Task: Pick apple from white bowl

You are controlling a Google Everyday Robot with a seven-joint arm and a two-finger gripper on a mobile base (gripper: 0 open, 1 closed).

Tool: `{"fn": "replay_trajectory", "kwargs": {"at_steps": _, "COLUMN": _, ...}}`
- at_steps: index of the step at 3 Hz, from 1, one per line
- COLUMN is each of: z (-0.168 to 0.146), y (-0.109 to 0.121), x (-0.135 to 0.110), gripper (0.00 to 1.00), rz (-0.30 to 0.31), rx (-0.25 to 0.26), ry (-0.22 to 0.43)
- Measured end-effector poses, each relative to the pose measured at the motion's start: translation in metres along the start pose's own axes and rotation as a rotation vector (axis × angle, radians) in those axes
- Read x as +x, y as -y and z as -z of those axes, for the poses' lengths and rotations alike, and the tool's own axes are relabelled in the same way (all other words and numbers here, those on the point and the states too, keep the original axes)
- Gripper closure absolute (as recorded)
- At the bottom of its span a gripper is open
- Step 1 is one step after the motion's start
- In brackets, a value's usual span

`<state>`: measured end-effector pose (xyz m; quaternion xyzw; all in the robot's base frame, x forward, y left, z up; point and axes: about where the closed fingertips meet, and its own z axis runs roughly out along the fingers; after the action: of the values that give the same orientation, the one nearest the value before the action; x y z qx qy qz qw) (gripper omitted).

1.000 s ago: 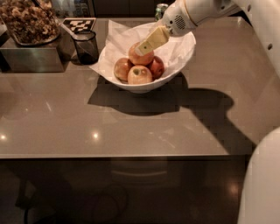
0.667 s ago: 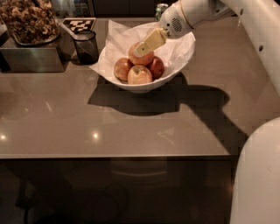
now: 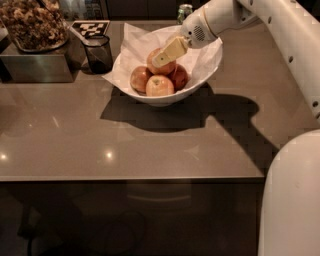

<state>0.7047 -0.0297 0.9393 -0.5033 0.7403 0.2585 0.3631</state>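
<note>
The white bowl (image 3: 206, 75), lined with white paper, stands at the back middle of the brown table. Several apples lie in it. The apple (image 3: 167, 67), the largest and orange-red, lies at the top of the pile. A paler yellow-pink apple (image 3: 160, 86) lies in front of it, a smaller dark red one (image 3: 180, 76) to its right, and another reddish one (image 3: 139, 77) to its left. My gripper (image 3: 163, 58) reaches in from the upper right. Its yellowish tip lies right over the large apple and hides part of it.
A small dark cup (image 3: 98, 53) stands just left of the bowl. A clear container of brown snacks (image 3: 34, 30) is on a metal box at the far left, with a black-and-white marker card (image 3: 90, 27) behind the cup. A green can (image 3: 184, 11) is behind the bowl. My white body (image 3: 292, 195) fills the lower right.
My gripper has come down and a little left, deeper into the bowl, onto the top apple. The apples and the bowl have not moved.
</note>
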Motion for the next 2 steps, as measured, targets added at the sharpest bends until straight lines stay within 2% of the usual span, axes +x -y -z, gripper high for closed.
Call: {"fn": "replay_trajectory", "kwargs": {"at_steps": 2, "z": -0.015, "y": 0.001, "x": 0.012, "gripper": 0.44, "rz": -0.019, "rx": -0.009, "ry": -0.022}}
